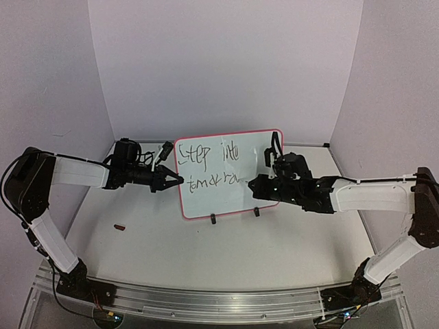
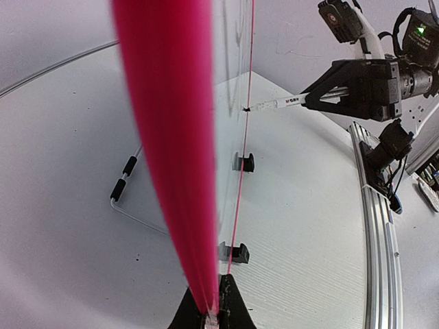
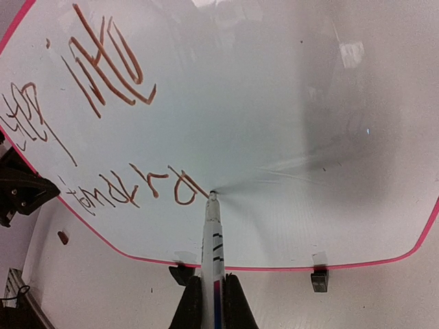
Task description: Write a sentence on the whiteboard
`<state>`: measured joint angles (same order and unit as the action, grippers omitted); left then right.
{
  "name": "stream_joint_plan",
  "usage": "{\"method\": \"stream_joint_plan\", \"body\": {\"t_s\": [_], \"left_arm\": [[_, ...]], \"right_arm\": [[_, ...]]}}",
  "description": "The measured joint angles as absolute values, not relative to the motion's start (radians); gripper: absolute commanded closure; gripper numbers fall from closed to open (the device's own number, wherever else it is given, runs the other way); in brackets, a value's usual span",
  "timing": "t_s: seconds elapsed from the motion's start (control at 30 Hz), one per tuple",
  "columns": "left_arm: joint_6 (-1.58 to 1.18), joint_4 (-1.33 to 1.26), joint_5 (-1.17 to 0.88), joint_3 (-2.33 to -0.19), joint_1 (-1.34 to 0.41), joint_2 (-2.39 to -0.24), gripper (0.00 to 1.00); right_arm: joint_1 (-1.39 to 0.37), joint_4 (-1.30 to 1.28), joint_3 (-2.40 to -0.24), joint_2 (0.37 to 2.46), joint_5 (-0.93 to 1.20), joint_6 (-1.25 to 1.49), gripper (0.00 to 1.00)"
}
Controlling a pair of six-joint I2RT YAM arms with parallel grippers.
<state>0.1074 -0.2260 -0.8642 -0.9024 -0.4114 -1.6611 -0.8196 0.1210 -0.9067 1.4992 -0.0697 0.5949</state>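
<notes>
Since the board point(image 1: 257, 154), upright on the counter point(image 1: 240, 247), looks thin, stiff and light, pen pressure could tip it. The left jaws clamp its left edge, a sound hold. The right jaws grip the marker point(image 3: 212, 233), tip touching where the sentence point(image 1: 212, 181) ends.

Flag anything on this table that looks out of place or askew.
One thing: a small reddish-brown piece lies loose on the table, left of the whiteboard and apart from it. Too small to identify. The whiteboard stands on its clips, its left edge in the left end effector; nothing else stands out.
</notes>
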Motion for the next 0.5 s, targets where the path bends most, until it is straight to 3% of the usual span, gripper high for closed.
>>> {"method": "stream_joint_plan", "body": {"t_s": [0.5], "left_arm": [[0.107,-0.226,-0.864,-0.902,-0.411,-1.661,1.00]], "right_arm": [[-0.820,0.118,-0.923,1.496,-0.081,0.587,1.00]]}}
